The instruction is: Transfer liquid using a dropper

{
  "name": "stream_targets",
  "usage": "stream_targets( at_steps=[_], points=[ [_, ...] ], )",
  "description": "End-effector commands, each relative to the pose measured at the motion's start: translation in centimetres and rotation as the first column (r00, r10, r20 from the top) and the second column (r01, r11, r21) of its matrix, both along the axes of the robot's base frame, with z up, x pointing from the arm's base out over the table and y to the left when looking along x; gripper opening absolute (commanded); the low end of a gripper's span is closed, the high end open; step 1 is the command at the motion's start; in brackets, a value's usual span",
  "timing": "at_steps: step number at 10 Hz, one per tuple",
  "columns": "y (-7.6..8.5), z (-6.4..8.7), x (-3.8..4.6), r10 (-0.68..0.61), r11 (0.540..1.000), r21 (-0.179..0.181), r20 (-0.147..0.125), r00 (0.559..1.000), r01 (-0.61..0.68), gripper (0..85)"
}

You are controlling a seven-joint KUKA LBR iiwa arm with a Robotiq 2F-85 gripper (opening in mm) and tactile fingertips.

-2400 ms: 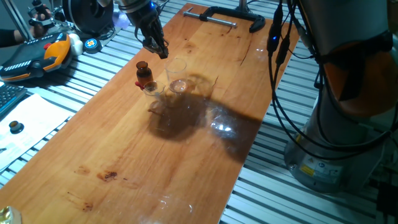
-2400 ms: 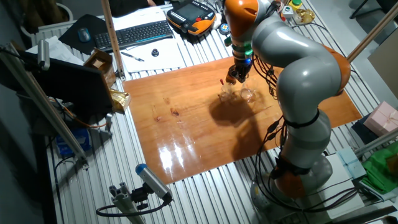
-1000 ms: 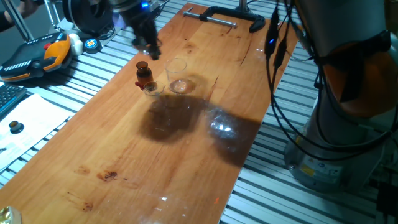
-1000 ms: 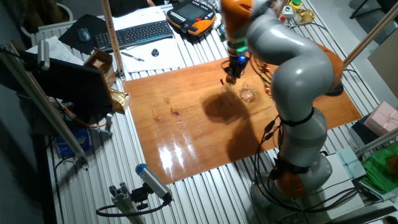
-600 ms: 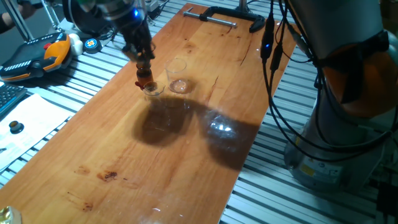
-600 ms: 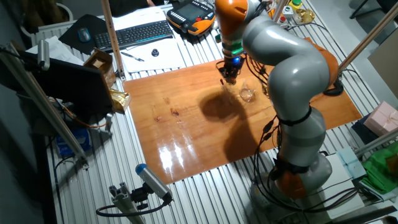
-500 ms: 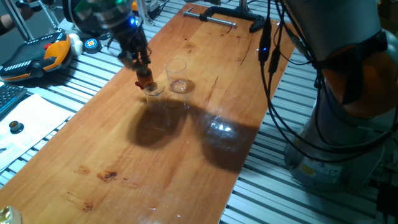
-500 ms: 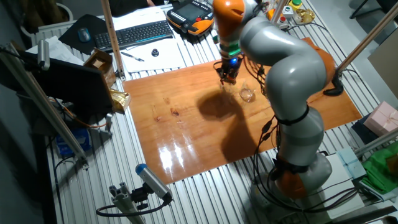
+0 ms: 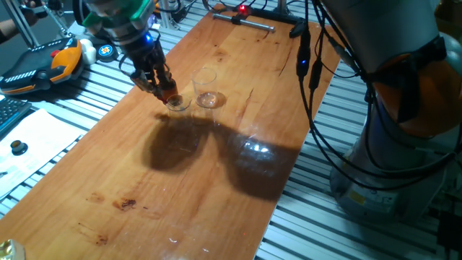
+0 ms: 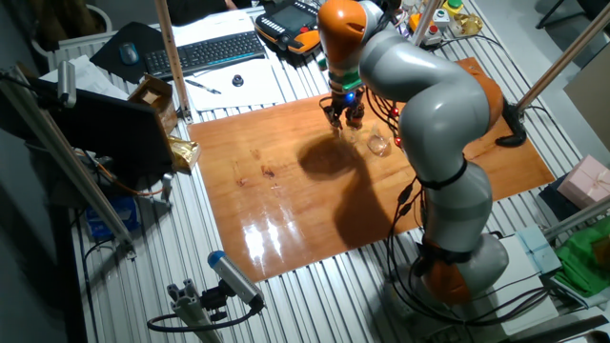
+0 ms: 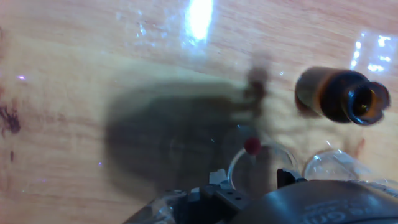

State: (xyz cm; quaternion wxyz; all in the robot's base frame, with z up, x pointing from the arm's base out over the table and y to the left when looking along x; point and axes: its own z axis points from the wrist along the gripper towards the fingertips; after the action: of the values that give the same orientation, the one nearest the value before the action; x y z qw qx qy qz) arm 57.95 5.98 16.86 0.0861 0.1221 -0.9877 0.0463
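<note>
In the hand view the dropper's red bulb (image 11: 252,146) points up out of a small clear cup (image 11: 261,168); its thin tube barely shows. My gripper (image 11: 252,180) hangs right over it, open, one fingertip on each side of the cup's rim. A small brown bottle (image 11: 339,94) stands open just beyond, and a second clear cup (image 11: 329,165) is beside the first. In one fixed view the gripper (image 9: 162,85) is low over the small cup (image 9: 177,102) and covers most of the bottle. The other fixed view shows the gripper (image 10: 343,116) there too.
A taller clear glass (image 9: 206,85) stands right of the small cup on the wooden table (image 9: 216,180). A black clamp (image 9: 271,16) lies at the far end. An orange pendant (image 9: 43,61) and a keyboard (image 10: 214,52) sit off the board.
The gripper has swung from above the taller glass to the left and down, and now hovers low over the small cup and bottle. The cups and bottle have stayed put.
</note>
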Motion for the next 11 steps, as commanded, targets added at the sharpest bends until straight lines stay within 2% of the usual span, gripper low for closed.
stream_targets(
  at_steps=[1,3,4,7,9,11],
  points=[
    [-0.1,-0.4,0.44,0.012,1.000,0.001,0.001,1.000,-0.012,47.3],
    [-0.3,-1.2,1.37,0.027,1.000,0.015,-0.004,1.000,-0.027,47.3],
    [-0.4,-1.8,1.56,0.031,0.999,0.019,0.002,1.000,-0.031,47.0],
    [-0.5,-2.5,1.53,0.046,0.999,0.007,0.012,0.999,-0.046,45.7],
    [-0.7,-3.7,1.36,0.054,0.998,0.020,0.023,0.998,-0.055,44.7],
    [-0.6,-4.0,1.24,0.059,0.998,0.025,0.024,0.998,-0.059,42.7]
  ],
)
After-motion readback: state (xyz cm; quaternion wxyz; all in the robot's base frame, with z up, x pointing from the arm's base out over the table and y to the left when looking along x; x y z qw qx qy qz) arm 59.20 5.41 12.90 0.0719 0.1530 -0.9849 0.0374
